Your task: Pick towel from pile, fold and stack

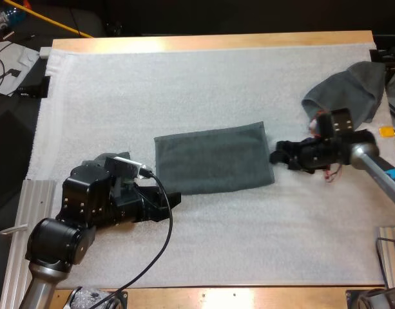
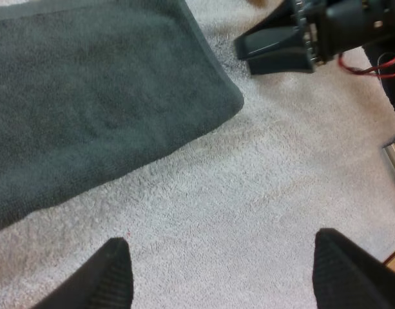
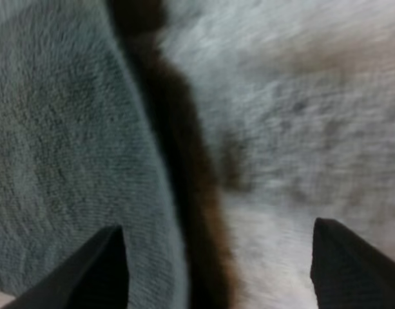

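Grey-green, the folded towel (image 1: 213, 161) lay flat in the middle of the mat (image 1: 184, 77) on the desk (image 1: 216, 42) in the high view, with a crumpled towel (image 1: 348, 93) at the far right. The left end effector (image 1: 168, 201) sat just off the folded towel's near left corner, and the right end effector (image 1: 279, 154) was at its right edge. In the left wrist view, the fingers (image 2: 107, 277) stood spread over bare mat beside the folded towel. In the right wrist view, the fingers were spread too, one over that towel's edge.

Left arm (image 1: 87, 206): glossy black housings, grey cylindrical link. Right arm (image 1: 377, 168): silver tubular link with blue band. Left end effector (image 2: 226, 273): black ribbed fingers.
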Tool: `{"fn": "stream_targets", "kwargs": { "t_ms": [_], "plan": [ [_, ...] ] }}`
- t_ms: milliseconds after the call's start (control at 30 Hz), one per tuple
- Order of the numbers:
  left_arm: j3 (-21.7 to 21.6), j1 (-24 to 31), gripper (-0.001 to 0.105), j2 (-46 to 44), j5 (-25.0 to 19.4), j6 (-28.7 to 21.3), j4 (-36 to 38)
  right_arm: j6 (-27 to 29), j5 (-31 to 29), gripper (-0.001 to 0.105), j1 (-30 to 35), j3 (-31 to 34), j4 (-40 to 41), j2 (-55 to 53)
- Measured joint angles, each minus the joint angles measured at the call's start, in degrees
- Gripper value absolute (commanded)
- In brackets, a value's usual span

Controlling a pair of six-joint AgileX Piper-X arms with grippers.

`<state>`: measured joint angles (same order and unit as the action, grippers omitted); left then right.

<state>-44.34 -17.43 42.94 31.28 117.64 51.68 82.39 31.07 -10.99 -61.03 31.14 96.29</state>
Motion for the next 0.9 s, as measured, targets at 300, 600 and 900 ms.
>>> {"fn": "stream_targets", "kwargs": {
  "t_ms": [300,600,900],
  "plan": [
    [0.0,0.0,0.058,0.0,0.0,0.2,0.0,-7.5,0.9,0.059,-5.8,-0.3,-6.4,4.4],
    [0.0,0.0,0.058,0.0,0.0,0.2,0.1,-9.3,1.7,0.037,-8.5,-0.3,-8.1,5.1],
    [0.0,0.0,0.058,0.0,0.0,0.2,0.5,-9.5,-2.5,0.0,-9.7,-0.3,-5.9,5.5]
  ]
}}
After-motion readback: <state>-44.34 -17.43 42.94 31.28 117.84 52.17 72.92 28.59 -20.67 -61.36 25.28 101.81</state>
